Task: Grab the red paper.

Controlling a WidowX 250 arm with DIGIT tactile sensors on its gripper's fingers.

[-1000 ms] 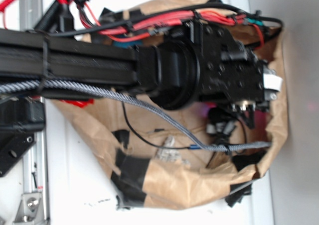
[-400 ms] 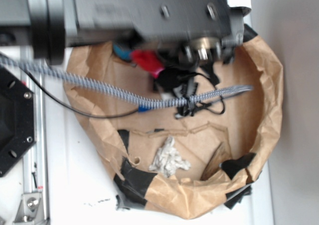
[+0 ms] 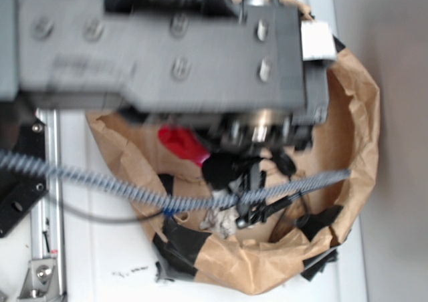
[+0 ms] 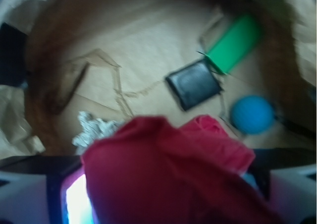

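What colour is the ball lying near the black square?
Blue. The ball shows best in the wrist view, right of the black square.

Brown paper enclosure [image 3: 361, 108] patched with black tape [image 3: 180, 238], white crumpled paper wad [image 4: 91, 130] on its floor, green block [image 4: 235, 43] touching black square pad [image 4: 194, 84], blue ball [image 4: 252, 115] near them

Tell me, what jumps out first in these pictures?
In the wrist view, a crumpled bright red paper wad fills the foreground, between the pincer's pale fingers. Behind it, on the brown paper floor, lie a round blue ball, a green block and a black square.
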